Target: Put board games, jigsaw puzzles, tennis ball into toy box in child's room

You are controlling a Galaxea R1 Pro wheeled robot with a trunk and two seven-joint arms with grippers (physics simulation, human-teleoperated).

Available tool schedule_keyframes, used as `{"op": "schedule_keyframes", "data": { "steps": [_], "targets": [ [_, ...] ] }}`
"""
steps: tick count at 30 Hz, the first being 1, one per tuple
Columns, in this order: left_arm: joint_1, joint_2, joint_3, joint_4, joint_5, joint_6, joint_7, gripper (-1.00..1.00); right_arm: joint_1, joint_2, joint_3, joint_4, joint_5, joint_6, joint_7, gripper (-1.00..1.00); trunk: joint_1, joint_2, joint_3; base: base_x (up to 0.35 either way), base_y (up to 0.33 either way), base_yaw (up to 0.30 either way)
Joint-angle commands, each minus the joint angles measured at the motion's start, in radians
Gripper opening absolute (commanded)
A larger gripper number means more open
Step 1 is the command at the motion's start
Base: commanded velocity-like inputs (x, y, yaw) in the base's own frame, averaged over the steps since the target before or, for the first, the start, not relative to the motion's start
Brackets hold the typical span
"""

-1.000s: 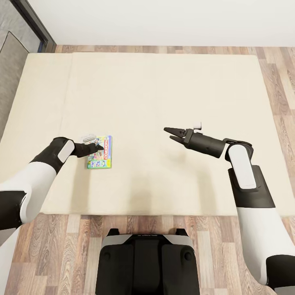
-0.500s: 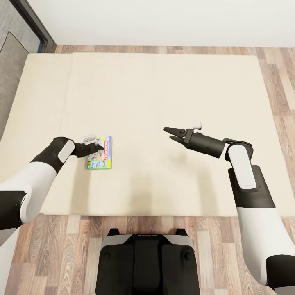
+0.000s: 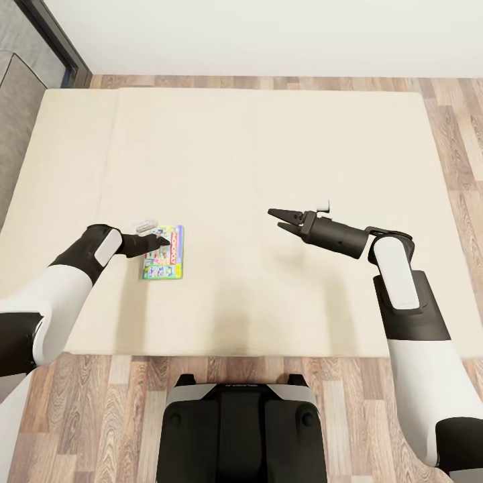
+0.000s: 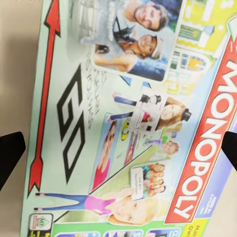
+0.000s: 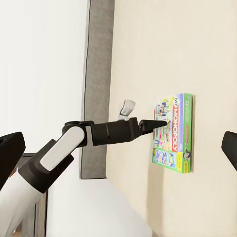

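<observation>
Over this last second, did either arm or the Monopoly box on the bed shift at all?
Only slightly: the box and bed sit a little lower in the head view, while both arms look unchanged there. The left gripper hangs over the Monopoly box on the bed, and the right gripper stays raised with jaws open.

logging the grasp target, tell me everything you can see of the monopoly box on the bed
The Monopoly box is a flat rectangular carton, mostly pale green with a red band bearing white MONOPOLY lettering, a large GO arrow, and cartoon and photo figures. It lies flat, face up, on the cream bed, near the robot's left side. The left pincer is over its left edge, fingers spread either side of it in the left wrist view. Whether they touch it is unclear.
</observation>
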Motion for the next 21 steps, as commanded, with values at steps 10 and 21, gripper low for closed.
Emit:
{"op": "schedule_keyframes", "data": {
  "steps": [10,21],
  "targets": [
    [0.000,0.001,-0.008,-0.001,0.001,0.002,-0.003,1.00,-0.001,0.000,0.002,0.000,0.011,0.001,0.010,1.00,0.000,-0.001,-0.001,0.001,0.000,0.000],
    [0.000,0.001,-0.008,-0.001,0.001,0.002,-0.003,1.00,-0.001,0.000,0.005,0.000,0.012,0.001,0.005,1.00,0.000,-0.001,-0.001,0.061,0.046,0.000]
  ]
}}
